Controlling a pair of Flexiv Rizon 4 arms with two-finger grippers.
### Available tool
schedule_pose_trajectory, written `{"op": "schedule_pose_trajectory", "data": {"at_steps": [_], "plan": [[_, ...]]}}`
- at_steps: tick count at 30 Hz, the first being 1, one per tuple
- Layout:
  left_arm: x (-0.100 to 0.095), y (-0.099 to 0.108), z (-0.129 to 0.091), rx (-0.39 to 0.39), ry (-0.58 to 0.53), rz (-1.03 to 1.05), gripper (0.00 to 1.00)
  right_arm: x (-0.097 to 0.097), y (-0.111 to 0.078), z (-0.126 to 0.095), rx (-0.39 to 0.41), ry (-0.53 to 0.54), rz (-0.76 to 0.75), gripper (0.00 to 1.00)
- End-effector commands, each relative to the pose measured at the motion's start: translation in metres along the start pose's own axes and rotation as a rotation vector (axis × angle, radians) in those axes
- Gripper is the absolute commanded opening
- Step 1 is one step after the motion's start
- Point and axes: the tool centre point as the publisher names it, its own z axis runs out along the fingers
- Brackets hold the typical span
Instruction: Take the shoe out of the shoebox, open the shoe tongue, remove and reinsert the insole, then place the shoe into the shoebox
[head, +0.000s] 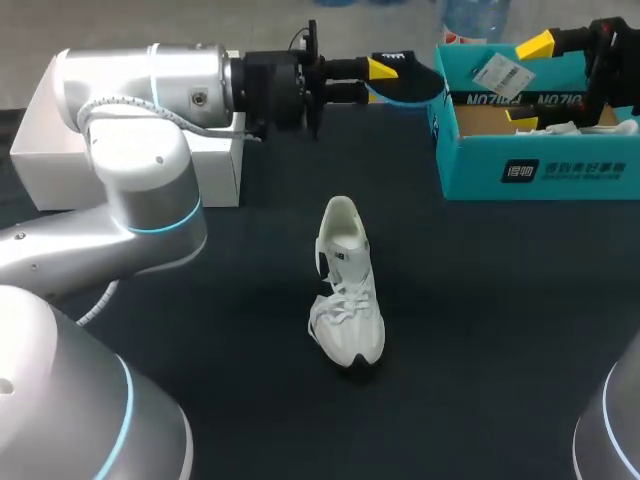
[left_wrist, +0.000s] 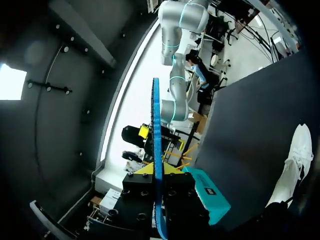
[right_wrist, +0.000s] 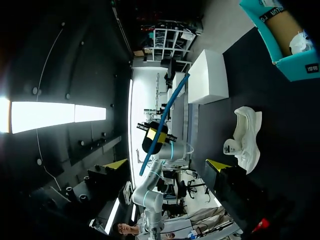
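Left end effector (left_wrist: 157, 172) clamped on blue insole (head: 408, 88), beside shoebox (head: 470, 165). Right end effector (right_wrist: 167, 165) open, empty. Shoe (head: 346, 290) lies in middle of bench (head: 480, 330), unheld. Watch: thin insole may buckle or slip on reinsertion, and your push may slide shoe.

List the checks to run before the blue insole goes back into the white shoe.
1. Grip: thin blue foam insole held by left gripper: ok, fingers shut on it.
2. Placement: white lace-up sneaker out of teal cardboard shoebox, upright on dark table: ok.
3. Sneaker tongue pulled open: cannot tell.
4. Free arm: right gripper ok, fingers open, empty.
5. Support: right gripper steadying sneaker: not ok, it is by the shoebox, apart from the sneaker.
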Motion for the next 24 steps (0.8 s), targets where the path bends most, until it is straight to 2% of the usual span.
{"op": "schedule_pose_trajectory", "data": {"at_steps": [1,6,9,12,14,24], "plan": [[-0.007,0.005,-0.004,0.072,0.086,-0.492,0.00,0.000,-0.001,0.000,-0.001,-0.003,0.001,1.00],[0.004,0.012,-0.006,0.169,0.060,-0.809,0.00,0.000,-0.001,0.000,-0.001,-0.003,0.001,1.00],[0.009,0.013,-0.008,0.197,0.026,-0.992,0.00,0.000,-0.001,0.000,-0.001,-0.003,0.001,1.00],[0.009,0.009,-0.011,0.225,-0.002,-1.084,0.00,0.000,-0.001,0.000,-0.001,-0.003,0.001,1.00],[0.007,0.003,-0.010,0.227,0.023,-1.070,0.00,0.000,-0.001,0.000,-0.001,-0.003,0.001,1.00],[0.007,0.003,-0.010,0.227,0.023,-1.070,0.00,0.000,-0.001,0.000,-0.001,-0.003,0.001,1.00]]}}
